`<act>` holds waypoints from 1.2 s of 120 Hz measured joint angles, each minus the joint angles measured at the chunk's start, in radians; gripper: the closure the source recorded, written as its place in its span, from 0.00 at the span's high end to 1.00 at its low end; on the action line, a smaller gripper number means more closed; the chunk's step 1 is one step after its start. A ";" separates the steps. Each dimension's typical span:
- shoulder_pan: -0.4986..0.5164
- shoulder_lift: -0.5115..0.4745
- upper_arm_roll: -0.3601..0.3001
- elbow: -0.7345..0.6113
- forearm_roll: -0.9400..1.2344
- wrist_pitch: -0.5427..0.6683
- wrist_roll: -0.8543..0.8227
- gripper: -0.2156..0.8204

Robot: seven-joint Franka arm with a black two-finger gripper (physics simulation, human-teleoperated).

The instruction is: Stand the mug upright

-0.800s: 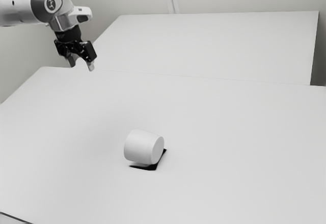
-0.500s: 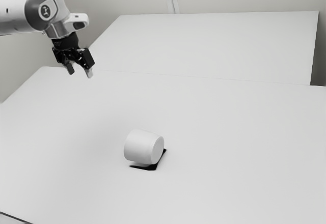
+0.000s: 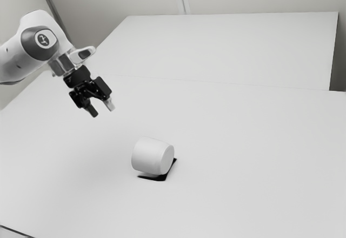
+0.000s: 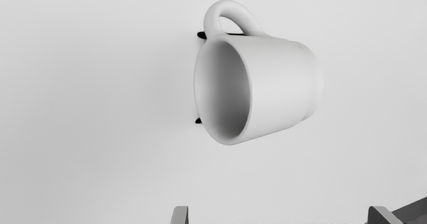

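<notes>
My gripper (image 3: 102,110) hangs in the air above the table, toward the exterior view's upper left from the mug, open and holding nothing. A white mug (image 3: 152,156) lies on its side, its base facing the exterior view's right. In the wrist view the mug (image 4: 280,84) shows its open mouth and, on one side, its handle. The gripper (image 4: 278,214) has its two fingertips wide apart there, with a stretch of table between them and the mug.
The white table (image 3: 238,173) carries the mug, with a dark shadow patch beside it. Behind stands another white surface (image 3: 227,48), with a pale wall beyond.
My gripper first shifted slightly down, then moved down and toward the exterior view's right, closer to the mug, and its hand tilted. The mug has stayed where it was.
</notes>
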 joint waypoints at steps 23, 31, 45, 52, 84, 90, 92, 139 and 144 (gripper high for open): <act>0.004 0.029 0.010 -0.077 -0.144 0.013 0.036 0.77; 0.001 0.070 0.010 -0.081 -0.187 0.034 0.056 0.77; -0.008 0.103 0.012 -0.086 -0.225 0.070 0.093 0.77; -0.010 0.119 0.012 -0.089 -0.235 0.094 0.113 0.77; -0.016 0.164 0.012 -0.131 -0.330 0.166 0.208 0.77; -0.015 0.166 0.012 -0.150 -0.354 0.171 0.223 0.77; -0.016 0.167 0.012 -0.156 -0.360 0.173 0.229 0.77; -0.054 0.206 0.012 -0.191 -0.479 0.190 0.309 0.77; -0.056 0.208 0.012 -0.201 -0.488 0.191 0.314 0.76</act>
